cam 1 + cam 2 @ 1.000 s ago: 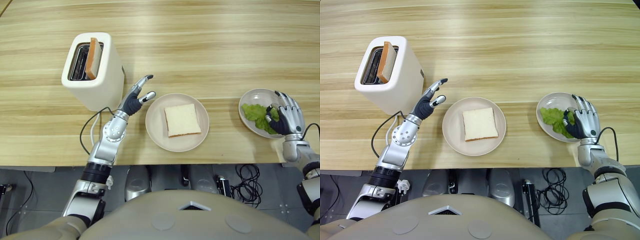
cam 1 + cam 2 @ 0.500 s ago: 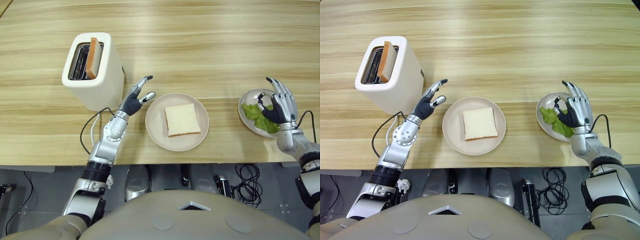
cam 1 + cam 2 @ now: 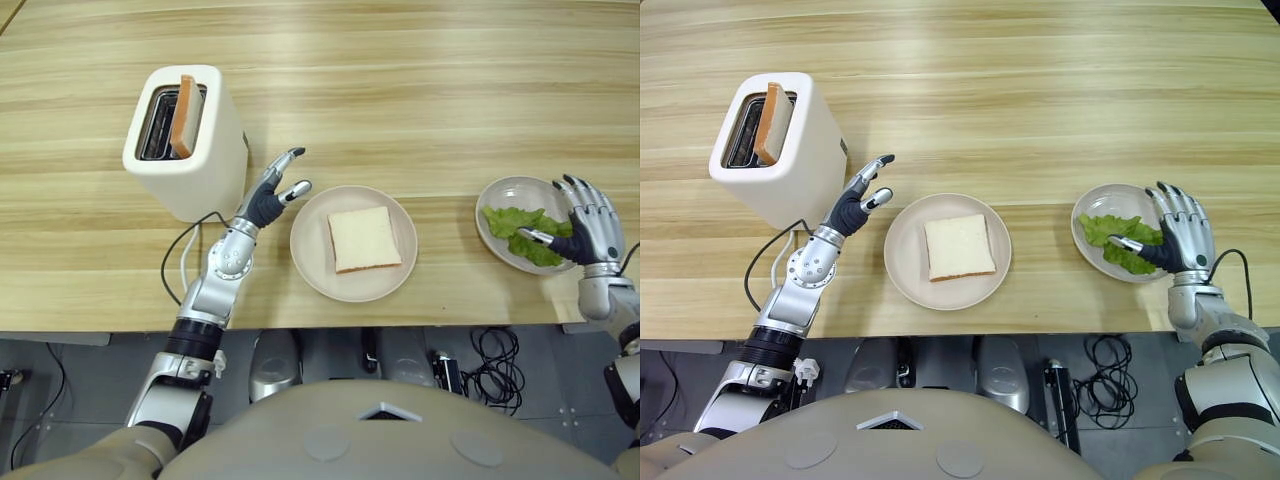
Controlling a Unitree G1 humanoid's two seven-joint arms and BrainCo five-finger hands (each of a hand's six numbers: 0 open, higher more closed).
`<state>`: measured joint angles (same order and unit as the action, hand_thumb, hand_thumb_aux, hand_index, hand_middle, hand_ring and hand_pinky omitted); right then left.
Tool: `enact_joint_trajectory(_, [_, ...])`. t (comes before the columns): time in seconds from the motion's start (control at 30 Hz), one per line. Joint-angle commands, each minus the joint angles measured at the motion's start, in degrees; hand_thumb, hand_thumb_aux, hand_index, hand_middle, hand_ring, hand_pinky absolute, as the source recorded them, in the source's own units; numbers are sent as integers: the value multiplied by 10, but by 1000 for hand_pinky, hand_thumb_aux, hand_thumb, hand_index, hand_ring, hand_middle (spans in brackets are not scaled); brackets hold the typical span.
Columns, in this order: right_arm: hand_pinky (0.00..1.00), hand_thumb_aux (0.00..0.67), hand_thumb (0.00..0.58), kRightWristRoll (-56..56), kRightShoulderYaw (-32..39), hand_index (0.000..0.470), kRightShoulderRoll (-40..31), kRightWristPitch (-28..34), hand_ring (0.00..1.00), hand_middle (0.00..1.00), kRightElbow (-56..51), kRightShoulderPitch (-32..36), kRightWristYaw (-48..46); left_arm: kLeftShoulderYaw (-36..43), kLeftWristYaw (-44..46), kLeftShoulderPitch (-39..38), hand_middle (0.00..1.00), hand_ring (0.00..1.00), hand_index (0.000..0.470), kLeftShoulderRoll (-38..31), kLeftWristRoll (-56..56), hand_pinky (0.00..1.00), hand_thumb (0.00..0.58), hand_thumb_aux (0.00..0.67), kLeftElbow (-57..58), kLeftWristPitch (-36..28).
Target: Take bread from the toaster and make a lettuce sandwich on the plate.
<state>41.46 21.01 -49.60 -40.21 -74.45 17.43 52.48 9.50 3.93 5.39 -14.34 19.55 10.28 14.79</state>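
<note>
The lettuce (image 3: 520, 232) is lying in a small dish (image 3: 497, 196) at the right of the table (image 3: 420, 90). The right hand (image 3: 590, 230) is hovering at the dish's right rim with its fingers loosely spread and the thumb pointing over the leaves, gripping nothing. The leaves are looking light, limp and easy to tear, so a gentle pinch at a raised, ruffled edge is probably serving better than a squeeze. One slice of bread (image 3: 364, 239) is lying flat on the plate (image 3: 318, 265) in the middle. A second slice (image 3: 184, 115) is standing in the toaster (image 3: 200, 170) with its top edge sticking up; it is looking stiff but crumbly, and that upper edge is offering the hold. The left hand (image 3: 270, 197) is sitting between toaster and plate, fingers stretched out and empty. No writing or label is showing legibly on anything
</note>
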Motion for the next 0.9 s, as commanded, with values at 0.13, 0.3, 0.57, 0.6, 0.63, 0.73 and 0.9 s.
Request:
enact_joint_trajectory(0.13, [0, 0, 0, -7, 0, 0, -10, 37, 0, 0, -16, -19, -24, 4, 2, -11, 0, 0, 0, 1, -3, 0, 0, 0, 0, -3])
enact_joint_trajectory(0.3, [0, 0, 0, -9, 0, 0, -10, 47, 0, 0, -14, -26, -30, 2, 2, -10, 0, 0, 0, 0, -3, 0, 0, 0, 0, -3])
enact_joint_trajectory(0.57, [0, 670, 580, -3, 9, 460, -5, 58, 0, 0, -15, -21, -43, 3, 4, -13, 0, 0, 0, 0, -2, 0, 0, 0, -1, -3])
enact_joint_trajectory(0.6, [0, 670, 580, -4, 9, 460, -4, 58, 0, 0, -16, -22, -46, 2, 4, -13, 0, 0, 0, -1, -3, 0, 0, 0, -1, -3])
enact_joint_trajectory(0.63, [0, 670, 580, -4, 9, 460, -3, 57, 0, 0, -15, -22, -47, 1, 3, -13, 0, 0, 0, -2, -3, 0, 0, 0, -1, -3])
enact_joint_trajectory(0.73, [0, 670, 580, -1, 12, 460, 0, 57, 0, 0, -13, -24, -46, 0, 3, -13, 0, 0, 0, -2, -3, 0, 0, 0, -1, -2])
enact_joint_trajectory(0.9, [0, 670, 580, 2, 15, 460, 6, 54, 0, 0, -12, -20, -45, 0, 1, -13, 0, 0, 0, -4, -1, 0, 0, 0, 2, -3])
